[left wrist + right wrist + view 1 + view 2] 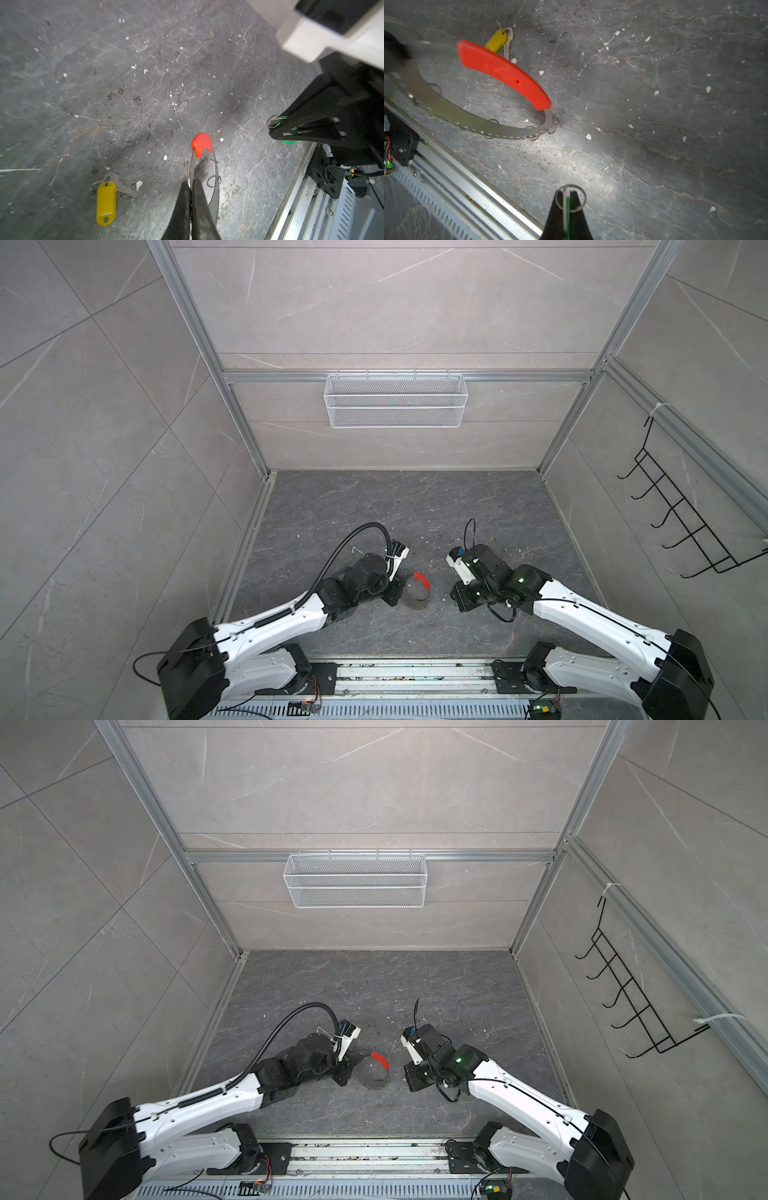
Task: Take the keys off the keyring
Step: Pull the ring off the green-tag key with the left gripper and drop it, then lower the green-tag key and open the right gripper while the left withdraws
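Grey keyring (500,133): this is a perforated metal band with a red sleeve (504,72) on its far arc. It is held up at mid-worktop between your two arms. I cannot tell whether its low edge touches the worktop (654,124).
Left gripper (190,182): your jaws are pinched tight on the left side of the band, with nothing else between them.
Right gripper (569,193): your jaws are clamped on the green-tagged key (568,205). Its split ring (571,185) pokes past the tips, and it sits well apart from the keyring, on the right. The blade is hidden.
Yellow-tagged key (106,202): it lies flat on the worktop at the far-left side of the keyring, off the band. Your left wrist hides it in both top views.
Stage: both keys look clear of the band, so I judge only the setting-down is left.
Risk, slip: you grip the green tag edge-on near the tips. A quick swing could twist it loose.
Risk, rail: the metal rail (467,182) runs along the near edge, close to your right jaws. A key let go there could drop into its slots.
Risk, band: you hold it by one thin edge, so on release it may tip over onto the yellow-tagged key.
Risk, snag: the small rings (552,129) hanging on the band could catch a jaw tip as you pull away.
Risk, press: if you lower your left wrist carelessly it may land on the key beneath it.
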